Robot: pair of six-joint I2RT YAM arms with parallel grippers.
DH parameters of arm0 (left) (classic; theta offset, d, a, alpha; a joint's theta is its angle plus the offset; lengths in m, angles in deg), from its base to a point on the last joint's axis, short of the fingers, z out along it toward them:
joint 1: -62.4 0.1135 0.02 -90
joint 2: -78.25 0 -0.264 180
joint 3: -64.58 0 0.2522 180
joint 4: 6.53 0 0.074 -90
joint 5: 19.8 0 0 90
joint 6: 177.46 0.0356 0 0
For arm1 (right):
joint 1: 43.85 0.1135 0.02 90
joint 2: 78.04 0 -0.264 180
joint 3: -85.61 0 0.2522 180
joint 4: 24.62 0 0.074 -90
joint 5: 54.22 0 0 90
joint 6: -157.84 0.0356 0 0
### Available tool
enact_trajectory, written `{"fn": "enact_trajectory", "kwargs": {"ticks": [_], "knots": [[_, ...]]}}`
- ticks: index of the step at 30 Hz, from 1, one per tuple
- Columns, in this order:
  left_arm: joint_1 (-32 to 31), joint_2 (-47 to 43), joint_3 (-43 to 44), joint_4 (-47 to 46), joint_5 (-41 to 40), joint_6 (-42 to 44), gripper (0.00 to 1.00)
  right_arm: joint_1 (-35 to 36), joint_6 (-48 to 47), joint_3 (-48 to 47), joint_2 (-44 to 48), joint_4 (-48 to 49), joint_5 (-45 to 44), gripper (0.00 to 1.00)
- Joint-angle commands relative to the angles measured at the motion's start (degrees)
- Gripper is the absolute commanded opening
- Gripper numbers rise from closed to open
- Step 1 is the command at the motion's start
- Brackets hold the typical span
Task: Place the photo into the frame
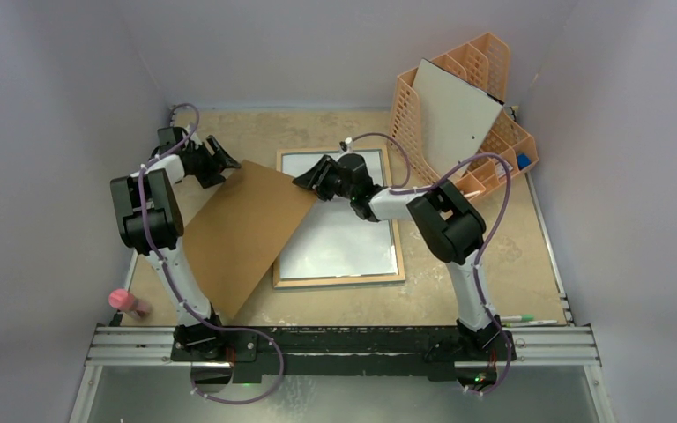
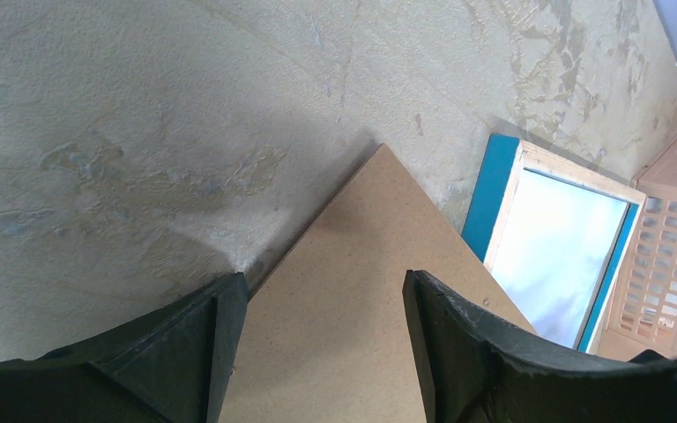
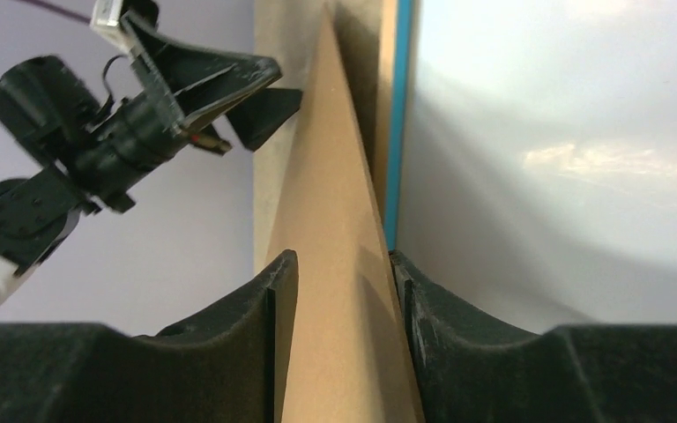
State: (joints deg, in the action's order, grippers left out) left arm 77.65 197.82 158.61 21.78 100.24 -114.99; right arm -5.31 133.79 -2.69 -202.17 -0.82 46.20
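Note:
The frame [image 1: 339,280] lies face down mid-table, wood rim up, blue edge showing in the left wrist view [image 2: 489,194] and the right wrist view [image 3: 397,132]. Its inside is pale white; no balloon picture shows, so the photo is hidden or turned over. The brown hardboard backing [image 1: 238,229] is tilted up over the frame's left edge. My right gripper [image 1: 313,179] is part open at its right corner, the board [image 3: 335,220] edge-on between the jaws [image 3: 344,264]. My left gripper [image 1: 222,161] is open at the far corner, fingers spread over the board's face [image 2: 361,291].
An orange lattice organiser [image 1: 494,141] stands at the back right with a grey-white board [image 1: 454,115] leaning in it. A pink object [image 1: 123,301] lies at the near left table edge. Pens [image 1: 520,320] lie at the near right.

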Motion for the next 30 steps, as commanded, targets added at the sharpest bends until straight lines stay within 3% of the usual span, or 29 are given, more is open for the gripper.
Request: {"fn": "enact_trajectory", "kwargs": {"ticks": [1,7,11,21,25,30], "knots": [[-1.14,3.57,-3.36,11.73,-1.83,0.02,0.70,0.05,-0.08,1.06,5.00,8.01,9.10,0.44],[-1.11,3.03,-2.83,11.97,-2.02,0.10,0.70,-0.18,1.03,2.54,6.27,9.83,16.19,0.28],[-1.31,1.84,-1.19,12.88,-2.67,0.14,0.70,-0.61,0.61,3.32,8.44,8.73,16.15,0.00],[-2.51,-5.37,9.87,19.26,-7.21,0.66,0.74,-4.23,-3.65,0.88,16.06,1.95,8.86,0.00],[-1.71,-8.70,14.49,23.30,-14.10,-1.45,0.82,-6.28,-4.62,0.45,20.13,-0.78,4.03,0.00],[0.30,-13.63,16.74,22.92,-15.34,-4.63,0.94,-8.60,-4.67,1.03,23.87,-1.79,0.60,0.00]]}}
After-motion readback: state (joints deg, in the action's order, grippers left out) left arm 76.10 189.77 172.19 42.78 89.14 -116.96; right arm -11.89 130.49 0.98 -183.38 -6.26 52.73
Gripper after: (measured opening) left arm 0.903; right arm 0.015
